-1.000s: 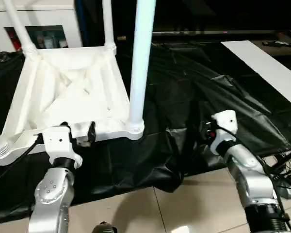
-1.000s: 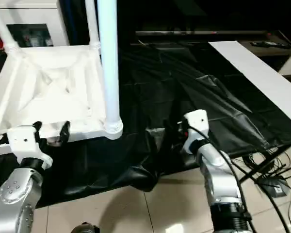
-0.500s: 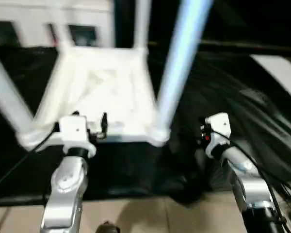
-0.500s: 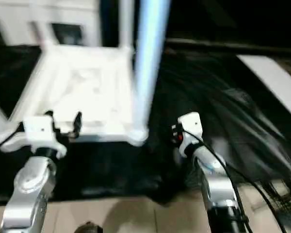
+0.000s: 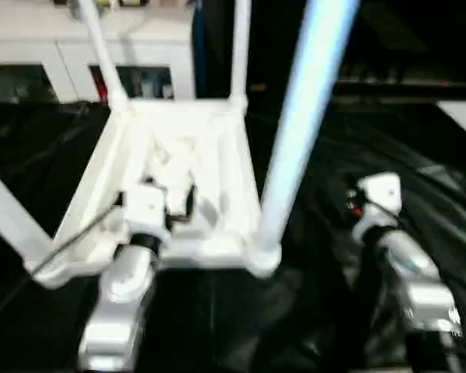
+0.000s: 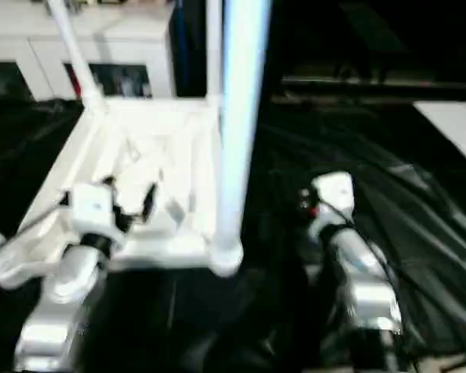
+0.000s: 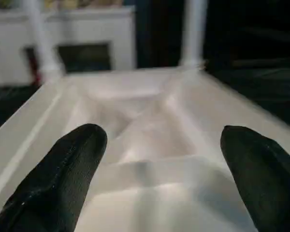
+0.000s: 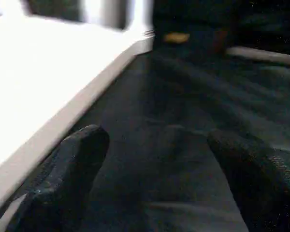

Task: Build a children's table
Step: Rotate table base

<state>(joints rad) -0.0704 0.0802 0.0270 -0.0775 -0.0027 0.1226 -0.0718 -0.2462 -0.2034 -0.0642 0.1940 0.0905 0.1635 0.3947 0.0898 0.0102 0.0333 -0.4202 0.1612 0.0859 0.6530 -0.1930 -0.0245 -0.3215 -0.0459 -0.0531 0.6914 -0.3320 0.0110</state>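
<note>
Black cloth covers the bench [image 5: 326, 148], where the white tabletop [image 5: 210, 155] lies underside up with legs [image 5: 307, 101] standing in its corner sockets. Left pincer [image 7: 159, 169] hangs spread over its near rim; right pincer [image 8: 154, 174], released, hovers above cloth beside it.

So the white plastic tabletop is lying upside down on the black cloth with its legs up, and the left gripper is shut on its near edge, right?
Not quite: the left gripper is open, its black fingers apart over the white plastic tabletop, as the left wrist view shows. The rest holds.
</note>
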